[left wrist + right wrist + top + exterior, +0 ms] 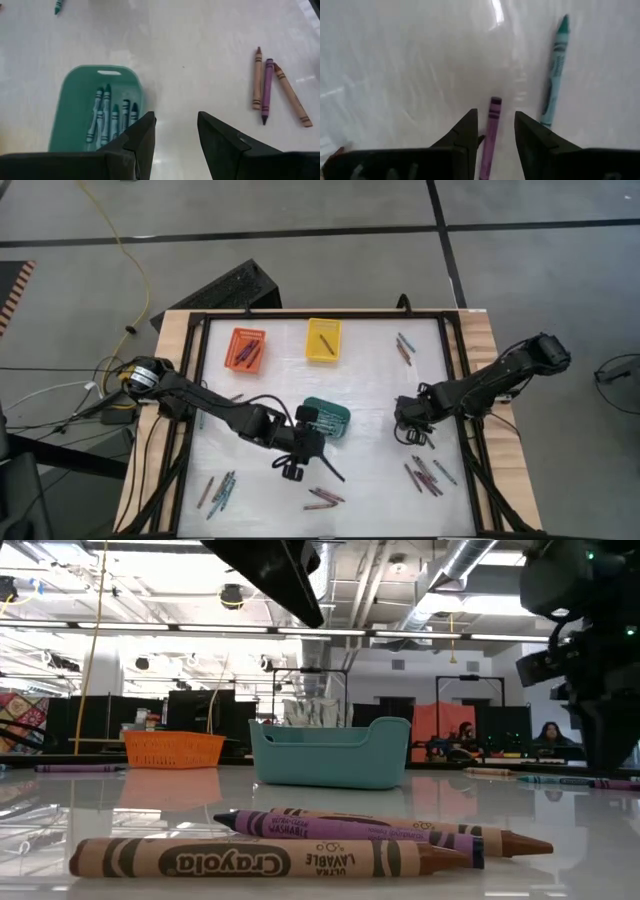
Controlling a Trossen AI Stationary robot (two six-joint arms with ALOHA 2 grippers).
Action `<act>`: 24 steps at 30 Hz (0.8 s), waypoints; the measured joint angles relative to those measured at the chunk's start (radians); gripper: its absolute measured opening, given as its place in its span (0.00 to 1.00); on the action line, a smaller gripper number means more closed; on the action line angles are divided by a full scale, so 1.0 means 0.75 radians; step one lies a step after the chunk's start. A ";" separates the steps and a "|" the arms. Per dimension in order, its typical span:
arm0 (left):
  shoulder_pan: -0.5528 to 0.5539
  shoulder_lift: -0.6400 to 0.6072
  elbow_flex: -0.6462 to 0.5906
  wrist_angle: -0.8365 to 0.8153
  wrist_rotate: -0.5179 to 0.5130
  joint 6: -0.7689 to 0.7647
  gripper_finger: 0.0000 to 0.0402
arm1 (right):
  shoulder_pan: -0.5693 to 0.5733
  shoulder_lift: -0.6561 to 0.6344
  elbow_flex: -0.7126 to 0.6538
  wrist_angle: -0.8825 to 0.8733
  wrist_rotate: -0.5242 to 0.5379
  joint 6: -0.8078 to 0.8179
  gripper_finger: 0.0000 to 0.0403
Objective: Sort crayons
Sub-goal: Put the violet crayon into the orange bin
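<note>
Loose crayons (216, 490) lie scattered near the surface's (375, 395) front-left corner, with an orange basket (246, 348) and a yellow basket (323, 340) toward the far edge. At centre, the left gripper (175, 132) hovers beside a teal basket (75, 107) holding teal crayons, jaws apart and empty. Toward the right edge, the right gripper (495, 131) straddles a purple crayon (490, 132) with open jaws, a teal crayon (554, 75) just beside it.

A white tabletop (370, 380) carries 3 baskets: orange (246, 348) and yellow (323, 339) near the far edge, teal (328, 417) (holding teal crayons) mid-table. Loose crayons (325, 498) lie scattered toward the near edge and right side.
</note>
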 joint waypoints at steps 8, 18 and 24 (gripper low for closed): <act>-0.057 0.001 0.000 -0.011 -0.052 -0.029 0.34 | -0.030 0.029 -0.099 0.093 -0.040 0.011 0.29; -0.059 0.001 0.000 -0.024 -0.056 -0.049 0.34 | -0.031 0.022 -0.101 0.134 -0.029 -0.035 0.02; -0.064 0.002 0.000 -0.014 -0.056 -0.061 0.34 | -0.039 0.022 -0.096 0.130 -0.030 -0.034 0.01</act>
